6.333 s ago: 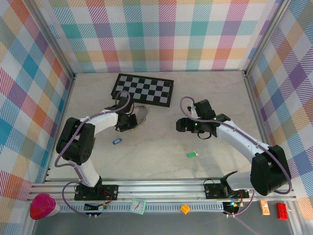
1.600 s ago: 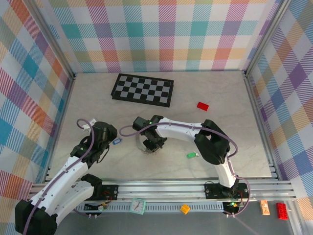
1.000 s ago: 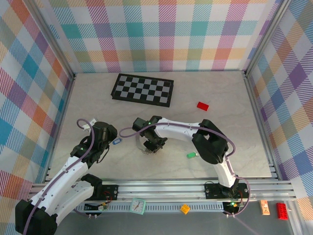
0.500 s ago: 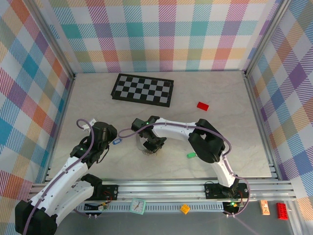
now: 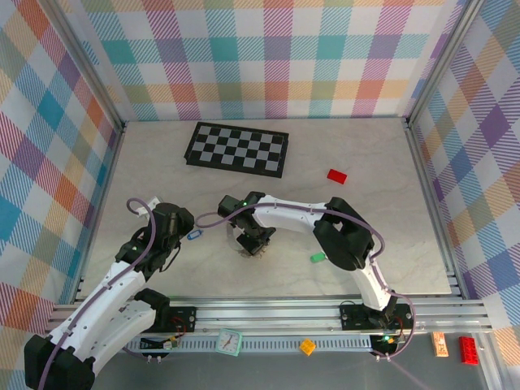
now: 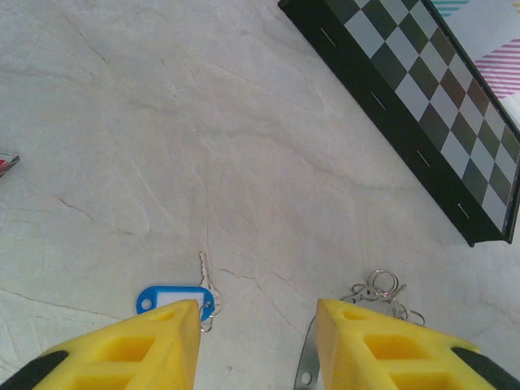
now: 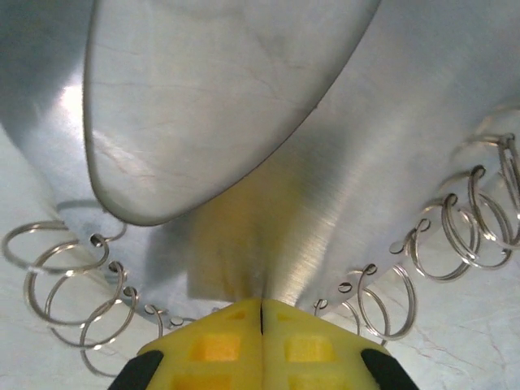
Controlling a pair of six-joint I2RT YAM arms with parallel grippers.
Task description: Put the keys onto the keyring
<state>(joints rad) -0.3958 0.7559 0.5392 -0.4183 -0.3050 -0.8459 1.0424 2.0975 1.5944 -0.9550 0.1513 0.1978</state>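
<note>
1. Since a second ago my right gripper (image 7: pixel 262 318) has closed fully, against the edge of the keyring (image 7: pixel 349 195) at mid-frame in the top view.
2. My left gripper (image 6: pixel 256 329) hangs half-open and empty over the blue key (image 6: pixel 175 298).
3. I judge the ring is not yet secured. Next I must grasp that key; the green key (image 5: pixel 317 257) lies right of the ring.

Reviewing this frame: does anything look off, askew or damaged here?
Yes: the right gripper is shut fingertip to fingertip against the edge of the keyring, whose band lies face-on rather than between them. Possibly a missed pinch.
</note>
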